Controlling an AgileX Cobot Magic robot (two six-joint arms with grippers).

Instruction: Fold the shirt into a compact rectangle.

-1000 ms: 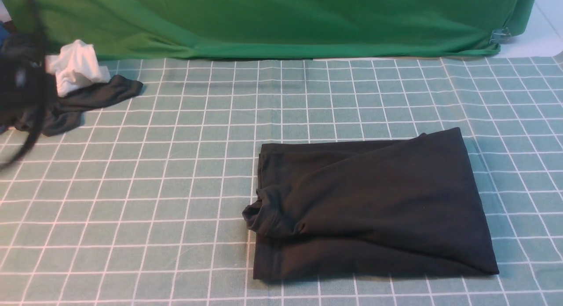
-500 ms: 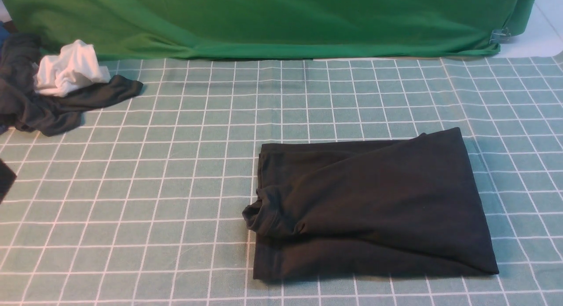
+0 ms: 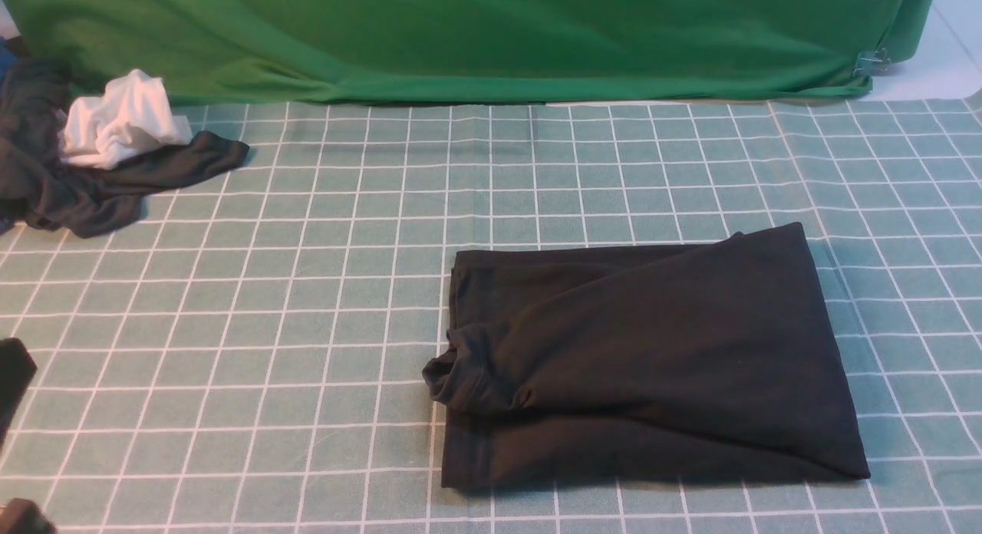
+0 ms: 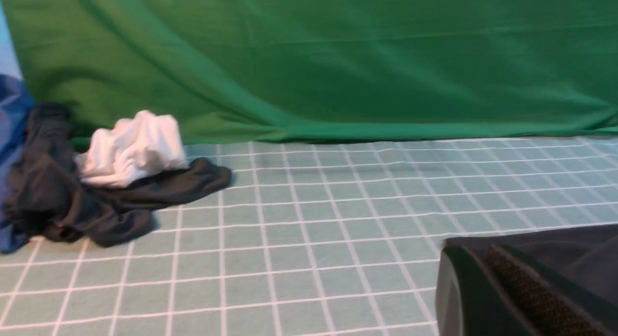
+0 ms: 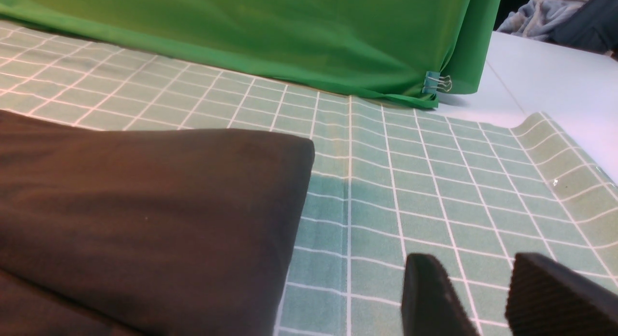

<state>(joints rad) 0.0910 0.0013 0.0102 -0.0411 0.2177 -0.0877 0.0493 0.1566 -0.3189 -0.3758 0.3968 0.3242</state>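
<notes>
One folded shirt point(image 3: 652, 357) lies flat, both claws clear of it.

Ahead of me the checked green tablecloth point(image 3: 307, 288) runs back to a green backdrop cloth point(image 3: 491, 35) that drapes down onto it. A small metal clip point(image 3: 872, 61) pinches the backdrop's hem at my far right, where bare white tabletop point(image 3: 947, 51) shows. Far to my left a crumpled white cloth point(image 3: 123, 120) sits on a bunched dark grey garment point(image 3: 92, 189)
</notes>
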